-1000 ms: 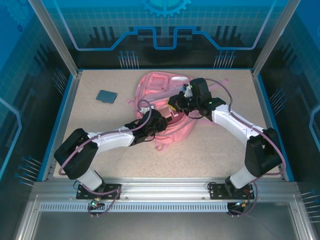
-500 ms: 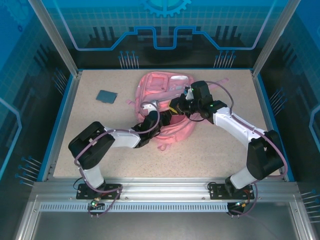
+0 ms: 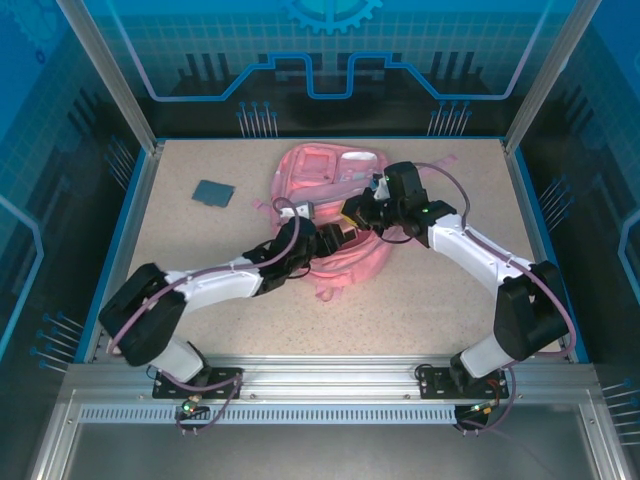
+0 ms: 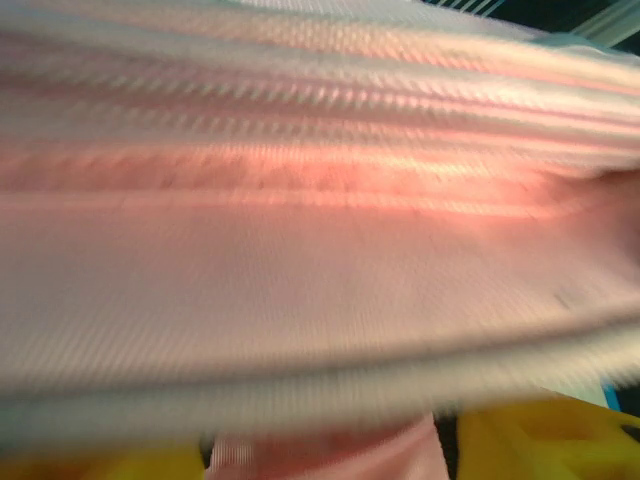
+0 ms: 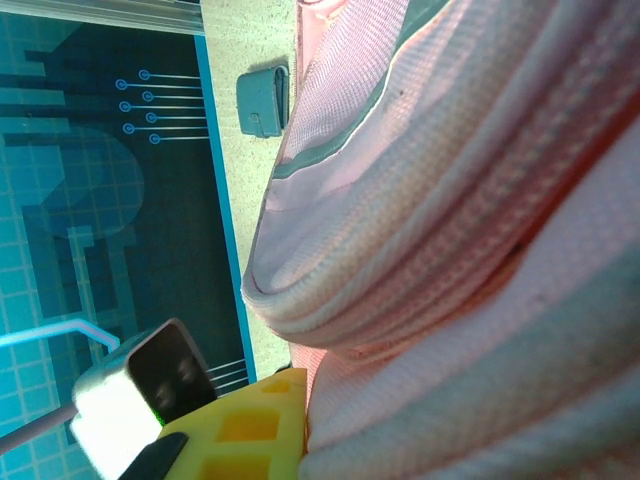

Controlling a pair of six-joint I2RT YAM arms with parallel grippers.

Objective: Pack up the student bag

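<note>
**Both arms at the mouth of the student bag (image 3: 330, 175), far centre of the table (image 3: 200, 280).**

The pink bag lies slumped, with a teal wallet well apart to its left. The right gripper (image 3: 352, 212) is pinched together on the bag's piped rim. The left gripper (image 3: 338, 240) noses into the opening, with fabric pressed against its camera and its jaws moving apart. The thin rim could slip from the right pinch and let the mouth collapse. The left fingers could also snag the lining and drag the bag.
</note>
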